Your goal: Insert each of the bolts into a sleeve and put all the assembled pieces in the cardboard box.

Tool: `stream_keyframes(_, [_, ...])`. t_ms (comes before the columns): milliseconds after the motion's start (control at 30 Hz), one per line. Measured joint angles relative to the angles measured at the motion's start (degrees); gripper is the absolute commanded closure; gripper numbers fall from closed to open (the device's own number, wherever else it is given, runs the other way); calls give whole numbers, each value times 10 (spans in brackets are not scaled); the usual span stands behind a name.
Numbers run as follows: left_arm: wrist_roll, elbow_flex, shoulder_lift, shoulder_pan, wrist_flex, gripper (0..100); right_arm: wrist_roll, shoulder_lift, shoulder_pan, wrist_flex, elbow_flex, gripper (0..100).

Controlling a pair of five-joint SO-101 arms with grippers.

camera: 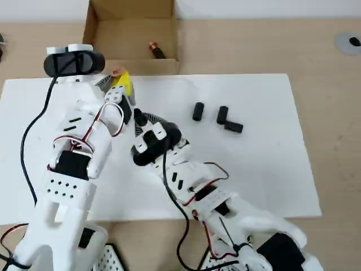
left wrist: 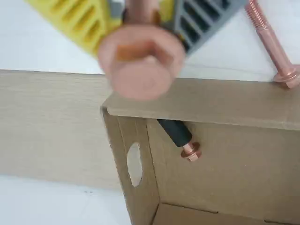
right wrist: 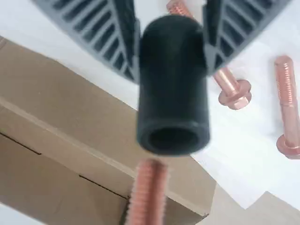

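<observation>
Cardboard box [left wrist: 201, 101] matt, plain; bolt [left wrist: 140, 61] coppery metal, slight sheen; sleeve [right wrist: 173, 84] matt black, smooth.

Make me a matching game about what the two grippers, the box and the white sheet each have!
Things:
1. left gripper
2. right gripper
3. box
4. sheet

States:
A. three loose sleeves lie on it
B. shut on a copper bolt
C. an assembled piece lies inside
D. shut on a black sleeve

Pairs: 1-B, 2-D, 3-C, 4-A
</observation>
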Motion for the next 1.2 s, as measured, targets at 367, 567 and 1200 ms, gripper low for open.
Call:
stream_keyframes(367, [-16,0,4,3,-4,991,-38,0,0,0,0,987])
stream_keyframes(567, [-33,0,5,13,-5,991,-76,0,0,0,0,987])
stream_keyframes(1200, [-57,-13,5,22,-5,991,-150,0,-1,0,-14,987])
